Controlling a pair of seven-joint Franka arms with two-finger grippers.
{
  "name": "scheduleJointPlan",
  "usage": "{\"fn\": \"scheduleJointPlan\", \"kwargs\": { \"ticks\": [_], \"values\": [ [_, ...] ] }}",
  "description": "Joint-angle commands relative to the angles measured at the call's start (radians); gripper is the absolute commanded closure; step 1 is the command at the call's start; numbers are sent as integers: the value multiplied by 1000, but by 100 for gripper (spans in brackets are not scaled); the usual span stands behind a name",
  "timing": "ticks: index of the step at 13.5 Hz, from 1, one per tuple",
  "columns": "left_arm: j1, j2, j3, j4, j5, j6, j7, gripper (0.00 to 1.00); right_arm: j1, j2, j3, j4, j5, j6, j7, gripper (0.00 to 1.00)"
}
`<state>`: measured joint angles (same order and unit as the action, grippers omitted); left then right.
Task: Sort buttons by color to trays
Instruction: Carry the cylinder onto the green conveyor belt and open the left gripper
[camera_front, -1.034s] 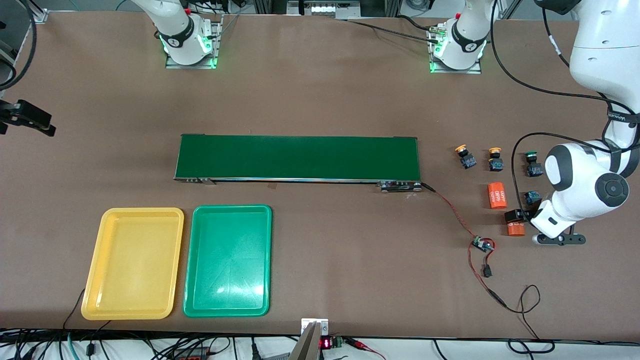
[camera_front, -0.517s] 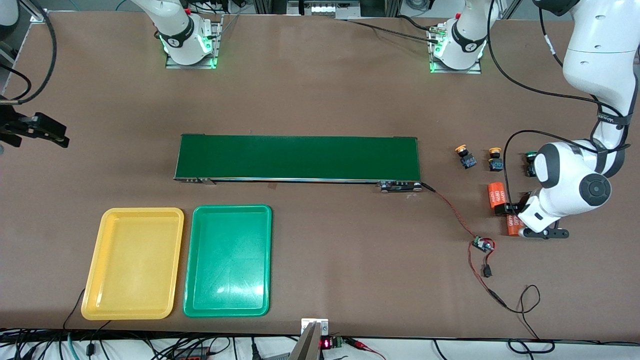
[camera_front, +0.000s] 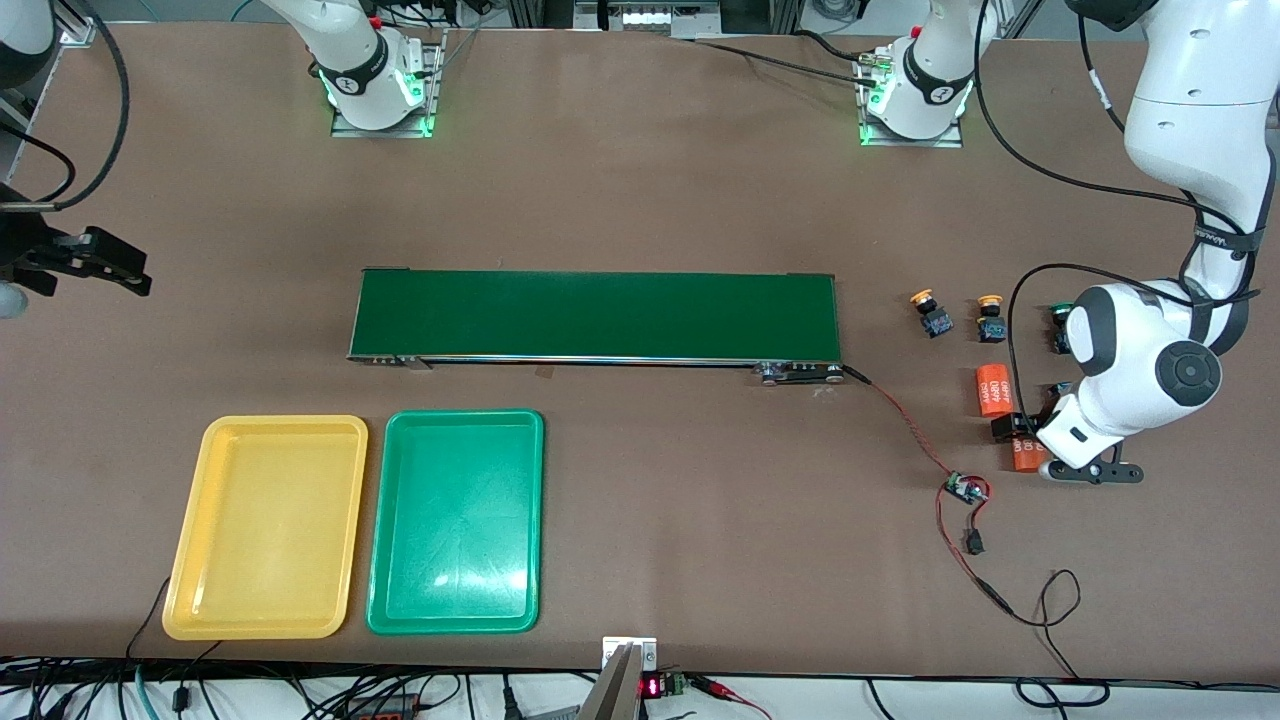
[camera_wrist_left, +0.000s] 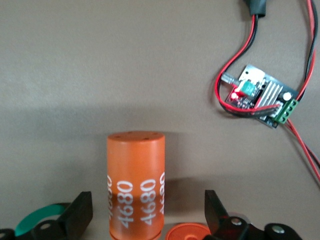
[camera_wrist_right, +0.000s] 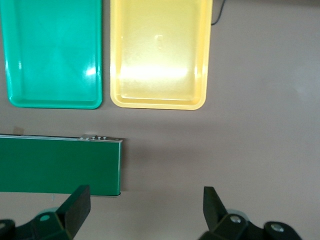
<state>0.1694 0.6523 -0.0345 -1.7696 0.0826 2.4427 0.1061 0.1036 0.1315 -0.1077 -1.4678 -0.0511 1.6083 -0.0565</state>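
Note:
Two yellow-capped buttons (camera_front: 933, 314) (camera_front: 991, 318) stand on the table off the conveyor belt's end, toward the left arm's end. A green-capped button (camera_front: 1057, 316) peeks out beside my left arm; a green cap's edge (camera_wrist_left: 40, 218) also shows by one finger. My left gripper (camera_front: 1015, 432) (camera_wrist_left: 147, 217) is open low over the table, with an orange cylinder (camera_wrist_left: 136, 185) marked 4680 between its fingers, untouched. The yellow tray (camera_front: 265, 527) (camera_wrist_right: 160, 50) and green tray (camera_front: 456, 520) (camera_wrist_right: 50, 50) sit side by side, both bare. My right gripper (camera_front: 118, 272) (camera_wrist_right: 145, 207) hangs open and holds nothing.
The long dark-green conveyor belt (camera_front: 595, 315) (camera_wrist_right: 55, 165) lies across the middle. Two orange cylinders (camera_front: 993, 390) (camera_front: 1024, 455) lie by the left gripper. A small circuit board (camera_front: 965, 489) (camera_wrist_left: 257, 100) on red-black wires sits nearer the front camera.
My left arm has barely moved, still over the orange cylinders, and now covers one green button. My right gripper has drifted in from the table's edge.

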Motion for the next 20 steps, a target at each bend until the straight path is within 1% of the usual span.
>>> {"fn": "scheduleJointPlan", "kwargs": {
  "ticks": [1, 2, 3, 4, 5, 6, 7, 9, 11, 12, 13, 14, 15, 18, 20],
  "values": [
    [1, 23, -1, 4, 22, 29, 15, 33, 12, -22, 0, -14, 0, -4, 7, 0],
    [-1, 24, -1, 4, 20, 27, 15, 53, 10, -30, -1, -29, 1, 4, 7, 0],
    [-1, 24, -1, -1, 20, 24, 15, 69, 10, -33, -1, -37, 1, 8, 7, 0],
    [-2, 24, -1, 1, 20, 19, 14, 81, 13, -35, -3, -37, 1, 7, 6, 0],
    [-2, 18, -2, 1, 20, 18, 12, 83, 13, -38, -3, -40, -1, 9, 6, 0],
    [-4, 10, -5, 4, 22, 13, 9, 83, 13, -38, -3, -40, -4, 7, 4, 0],
    [-14, -19, -5, 4, 22, -13, 6, 83, 13, -38, -3, -40, -6, 4, 3, 0],
    [-59, -83, -7, 33, 19, -155, -5, 83, 13, -38, -3, -40, -6, -1, 1, 0],
    [-102, -120, -8, 109, 17, -331, -38, 83, 15, -46, -1, -40, -6, -2, 0, 0],
    [-116, -128, -21, 143, 6, -403, -60, 82, 15, -46, -1, -40, -6, 1, -3, 0],
    [-120, -137, -48, 169, 5, -466, -101, 82, 15, -46, -1, -40, -6, 7, -2, 0],
    [-120, -149, -83, 174, 5, -508, -135, 82, 15, -44, -1, -40, -6, 12, -2, 0],
    [-119, -161, -119, 174, 5, -519, -149, 82, 12, -44, -1, -40, -4, 12, -2, 0],
    [-119, -175, -253, 159, 5, -562, -251, 82, 15, -44, -1, -40, -4, 10, -3, 0],
    [-119, -175, -323, 154, 8, -564, -218, 82, 16, -44, 0, -40, -6, 12, -3, 0]
  ]
}}
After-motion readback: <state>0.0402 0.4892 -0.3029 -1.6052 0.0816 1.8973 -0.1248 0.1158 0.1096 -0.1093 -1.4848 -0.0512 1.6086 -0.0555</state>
